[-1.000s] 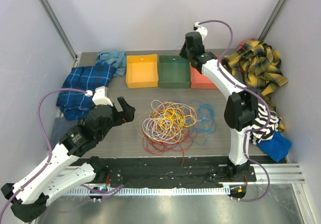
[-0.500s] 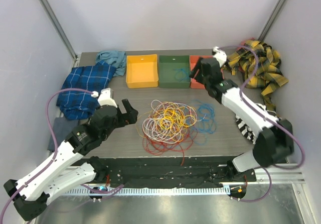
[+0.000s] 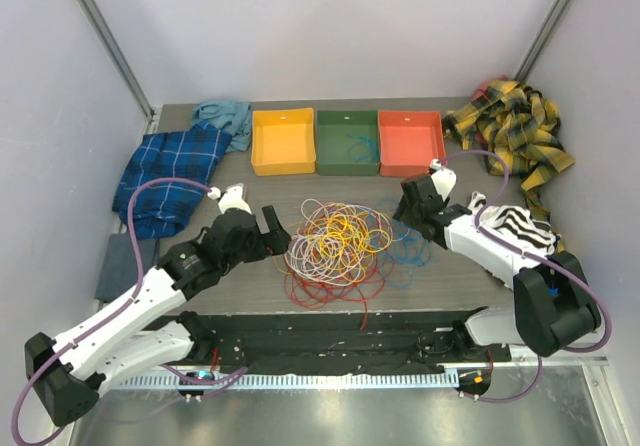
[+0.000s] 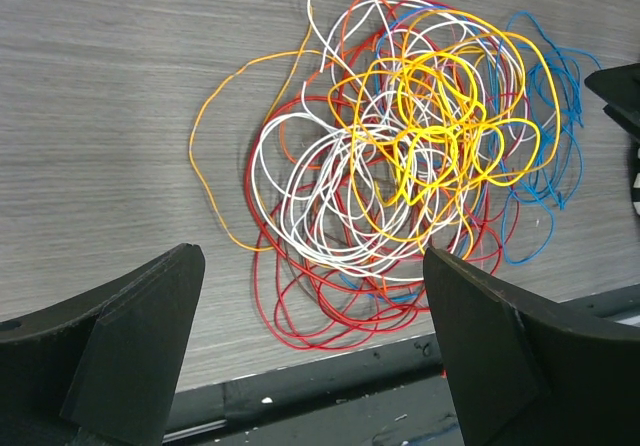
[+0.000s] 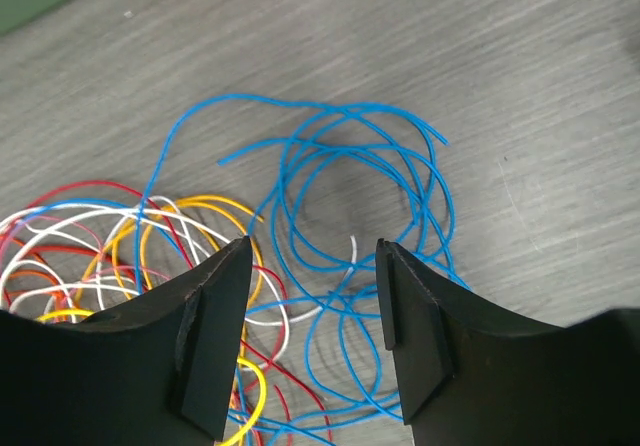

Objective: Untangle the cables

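Note:
The cables [image 3: 338,241] lie in one tangled heap of red, white, orange and yellow loops mid-table, with blue loops [image 3: 412,236] spreading from its right side. My left gripper [image 3: 272,228] hovers open just left of the heap. In the left wrist view its gripper [image 4: 312,256] frames the tangle [image 4: 400,156], nothing between the fingers. My right gripper [image 3: 405,209] is low at the heap's right edge. The right wrist view shows that gripper [image 5: 315,246] open over the blue loops [image 5: 350,166], holding nothing.
Orange bin [image 3: 283,141], green bin [image 3: 347,144] and red bin [image 3: 411,143] stand in a row at the back. Blue plaid cloth [image 3: 170,171] lies left, yellow plaid cloth [image 3: 515,131] and striped cloth [image 3: 520,228] right. A black strip [image 3: 330,326] borders the near edge.
My right arm swung down from above the bins to the heap's right side, and its gripper opened. My left gripper moved right, closer to the heap.

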